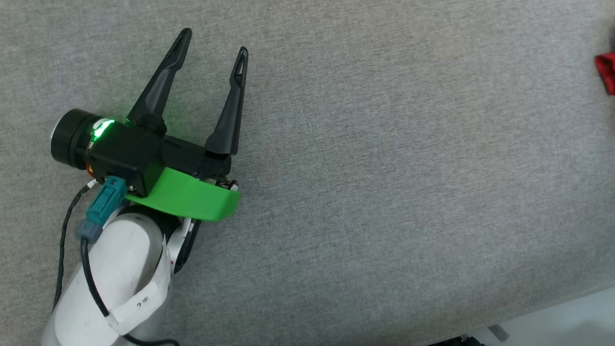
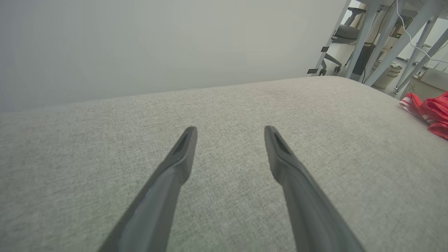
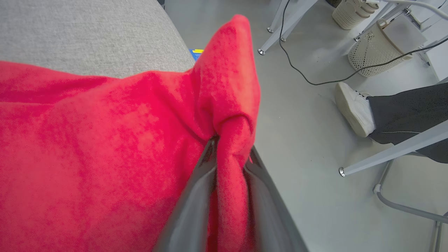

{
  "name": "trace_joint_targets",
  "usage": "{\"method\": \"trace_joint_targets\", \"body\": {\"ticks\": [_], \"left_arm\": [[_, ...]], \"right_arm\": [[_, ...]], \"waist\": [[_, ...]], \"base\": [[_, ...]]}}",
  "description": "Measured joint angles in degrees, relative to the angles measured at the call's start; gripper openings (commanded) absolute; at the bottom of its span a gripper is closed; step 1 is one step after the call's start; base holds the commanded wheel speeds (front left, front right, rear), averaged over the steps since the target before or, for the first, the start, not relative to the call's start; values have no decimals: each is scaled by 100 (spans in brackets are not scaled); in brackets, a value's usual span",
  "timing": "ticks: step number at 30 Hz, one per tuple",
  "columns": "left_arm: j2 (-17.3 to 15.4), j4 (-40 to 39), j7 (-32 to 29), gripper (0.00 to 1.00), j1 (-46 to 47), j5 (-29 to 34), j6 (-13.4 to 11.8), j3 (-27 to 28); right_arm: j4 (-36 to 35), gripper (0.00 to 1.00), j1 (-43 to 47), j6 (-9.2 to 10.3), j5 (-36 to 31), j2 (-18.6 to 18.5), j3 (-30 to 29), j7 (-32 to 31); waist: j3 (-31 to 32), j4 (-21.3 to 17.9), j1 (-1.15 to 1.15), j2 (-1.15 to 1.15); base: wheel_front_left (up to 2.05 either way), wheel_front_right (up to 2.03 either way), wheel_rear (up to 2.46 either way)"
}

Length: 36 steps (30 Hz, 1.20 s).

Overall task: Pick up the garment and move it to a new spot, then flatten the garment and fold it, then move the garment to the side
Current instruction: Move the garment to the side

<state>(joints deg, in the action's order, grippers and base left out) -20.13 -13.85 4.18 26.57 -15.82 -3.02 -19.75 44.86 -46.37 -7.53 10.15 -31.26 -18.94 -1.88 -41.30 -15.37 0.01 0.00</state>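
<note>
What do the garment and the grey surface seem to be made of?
The garment looks like soft, matte red fabric, perhaps a fuzzy knit: it bunches into limp folds. The surface looks like grey woven upholstery cloth, matte, with a fine heathered weave.

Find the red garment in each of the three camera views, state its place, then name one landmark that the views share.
Head view: the garment is a small red patch at the right edge, near the top.
Left wrist view: the garment, red with white stripes, lies at the right edge.
Right wrist view: the garment covers the left and middle, a fold between the fingers of the right gripper.
Shared landmark: the grey fabric surface.
</note>
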Motion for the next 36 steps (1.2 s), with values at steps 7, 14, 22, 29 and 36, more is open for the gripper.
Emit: {"method": "trace_joint_targets", "body": {"ticks": [7, 14, 22, 29, 36], "left_arm": [[27, 159, 167, 100, 14, -10, -10, -18], [159, 442, 448, 100, -133, -105, -93, -11], [272, 780, 716, 100, -676, -304, -314, 126], [432, 1015, 840, 100, -1103, -479, -483, 198], [573, 1355, 942, 100, -1457, -620, -538, 264]], "right_arm": [[413, 100, -130, 0, -967, 151, -931, 1087], [177, 100, -27, 0, -1206, 318, -1127, 1486], [-747, 100, 1014, 0, -859, 876, -656, 1579], [-1948, 100, 2210, 0, -444, 1534, -275, 1415], [-3223, 100, 3262, 0, -190, 2172, 142, 1035]], "waist": [[150, 127, 0, 0], [581, 182, -1, 0], [1288, 301, -1, 0], [1891, 527, -1, 0], [2337, 950, -2, 0]], "base": [[0, 0, 0], [0, 0, 0], [0, 0, 0], [0, 0, 0], [0, 0, 0]]}}
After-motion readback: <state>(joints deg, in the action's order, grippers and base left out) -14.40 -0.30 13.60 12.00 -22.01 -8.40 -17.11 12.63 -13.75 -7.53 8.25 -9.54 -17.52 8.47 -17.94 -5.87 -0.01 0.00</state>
